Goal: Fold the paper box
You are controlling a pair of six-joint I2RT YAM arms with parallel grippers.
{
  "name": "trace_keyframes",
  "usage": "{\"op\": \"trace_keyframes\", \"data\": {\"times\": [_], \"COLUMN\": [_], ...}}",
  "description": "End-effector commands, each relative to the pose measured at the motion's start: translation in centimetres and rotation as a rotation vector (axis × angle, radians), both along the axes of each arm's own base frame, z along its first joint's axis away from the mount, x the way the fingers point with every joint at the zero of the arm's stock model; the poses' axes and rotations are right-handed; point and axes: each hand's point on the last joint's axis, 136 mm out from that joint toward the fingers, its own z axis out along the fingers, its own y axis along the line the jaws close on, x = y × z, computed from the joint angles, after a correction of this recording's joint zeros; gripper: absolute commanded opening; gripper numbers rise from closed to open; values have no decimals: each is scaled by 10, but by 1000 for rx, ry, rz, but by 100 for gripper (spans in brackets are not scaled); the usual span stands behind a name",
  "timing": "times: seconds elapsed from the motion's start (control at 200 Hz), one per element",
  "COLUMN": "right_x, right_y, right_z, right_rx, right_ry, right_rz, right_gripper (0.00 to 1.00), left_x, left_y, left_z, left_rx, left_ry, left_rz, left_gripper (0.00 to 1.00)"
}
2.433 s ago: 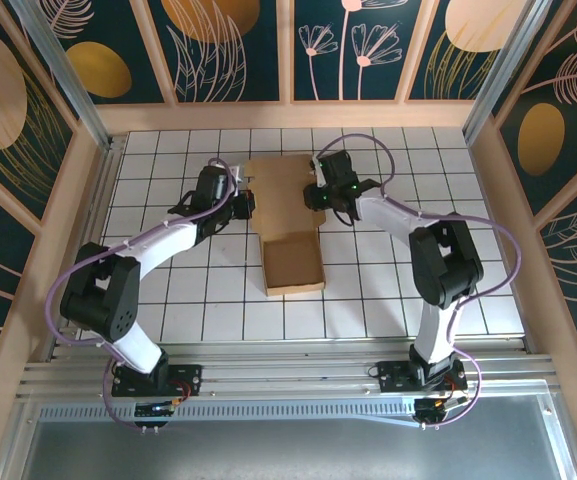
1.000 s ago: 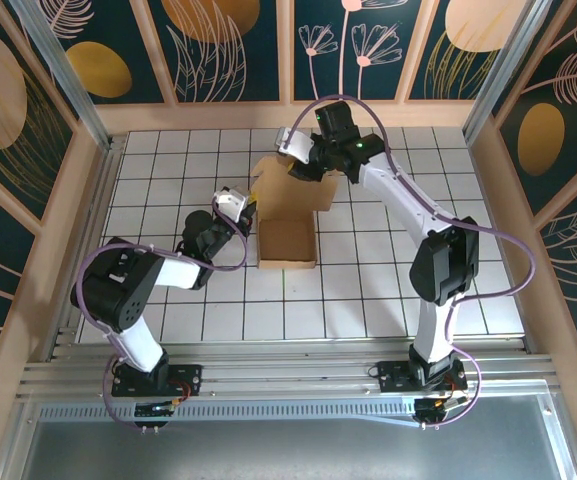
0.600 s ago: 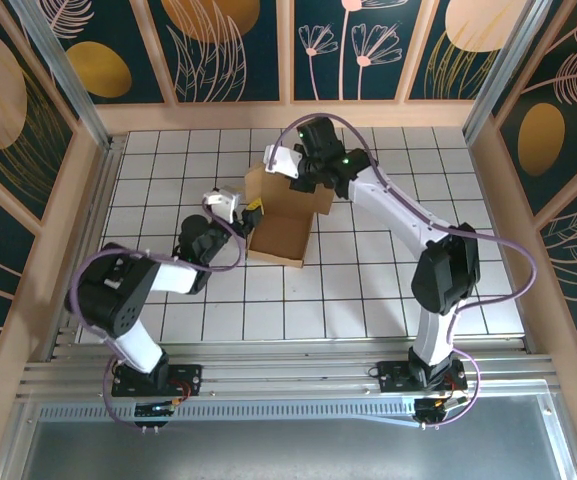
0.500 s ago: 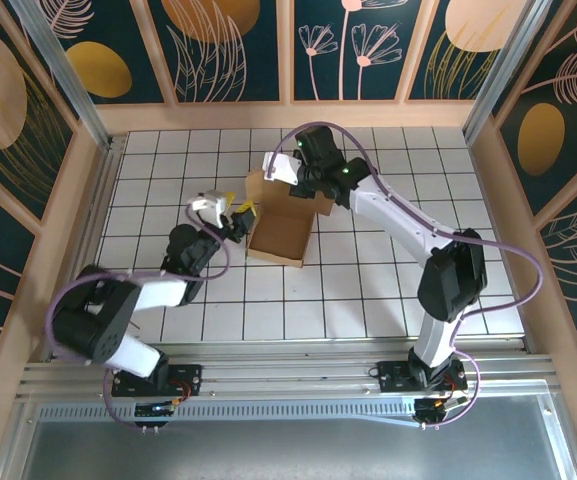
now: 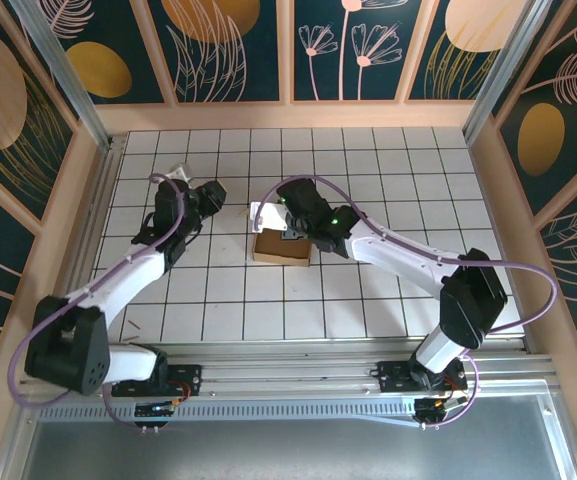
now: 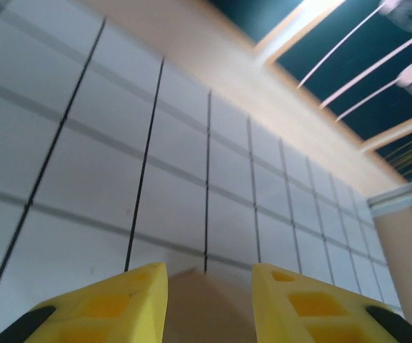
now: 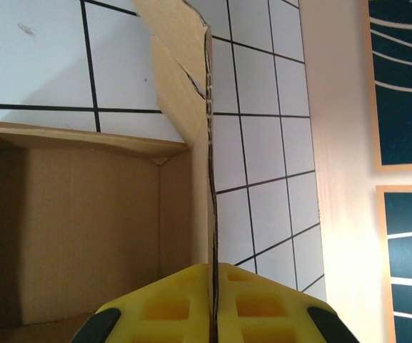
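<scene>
Paper box (image 5: 278, 252) on white tiled table (image 5: 388, 290), teal walls (image 5: 253, 60)

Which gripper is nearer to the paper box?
Right. The right gripper is shut on an upright flap of the paper box; the left gripper hangs open, apart from it, to its left.

no legible text, labels, brands or numbers on any surface
</scene>
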Motion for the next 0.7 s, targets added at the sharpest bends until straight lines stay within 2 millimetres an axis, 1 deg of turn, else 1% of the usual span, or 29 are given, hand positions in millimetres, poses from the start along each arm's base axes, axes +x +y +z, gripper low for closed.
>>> {"op": "trace_keyframes", "data": {"times": [0.0,0.105,0.14,0.175,0.185,0.215,0.235,0.245,0.28,0.365,0.41,0.516,0.571,0.596,0.626,0.656,0.691], "right_x": [5,7,8,9,10,12,14,14,17,20,20,23,23,24,26,27,28], "right_y": [-2,0,1,1,1,0,-1,0,-2,-1,0,1,1,1,-1,-2,-3], "right_z": [16,22,26,29,30,32,34,34,35,35,35,39,39,39,39,37,35], "right_rx": [55,80,98,115,121,134,143,146,154,169,179,211,221,222,216,206,188], "right_ry": [-36,-27,-24,-13,-10,-3,1,5,16,58,82,116,132,132,131,128,124], "right_rz": [-37,-21,-13,-1,1,7,9,12,16,35,51,66,74,74,70,65,56], "right_gripper": [9,9,9,9,9,10,10,10,10,10,10,10,10,10,10,10,10], "left_x": [-5,5,3,2,7,9,10,9,10,14,18,26,30,32,34,36,38], "left_y": [-27,-33,-33,-34,-37,-39,-41,-43,-47,-53,-55,-62,-65,-63,-55,-43,-23], "left_z": [-34,-68,-84,-96,-89,-93,-92,-101,-107,-108,-106,-100,-96,-97,-103,-111,-119], "left_rx": [-84,-20,4,17,14,15,13,15,10,7,11,12,10,24,60,118,207], "left_ry": [200,292,331,355,336,338,330,349,352,314,291,243,225,232,261,301,333], "left_rz": [-123,-175,-190,-208,-216,-234,-246,-254,-275,-320,-331,-367,-381,-374,-336,-281,-194], "left_gripper": [31,25,22,21,21,21,21,21,23,29,30,31,30,29,28,27,26]}}
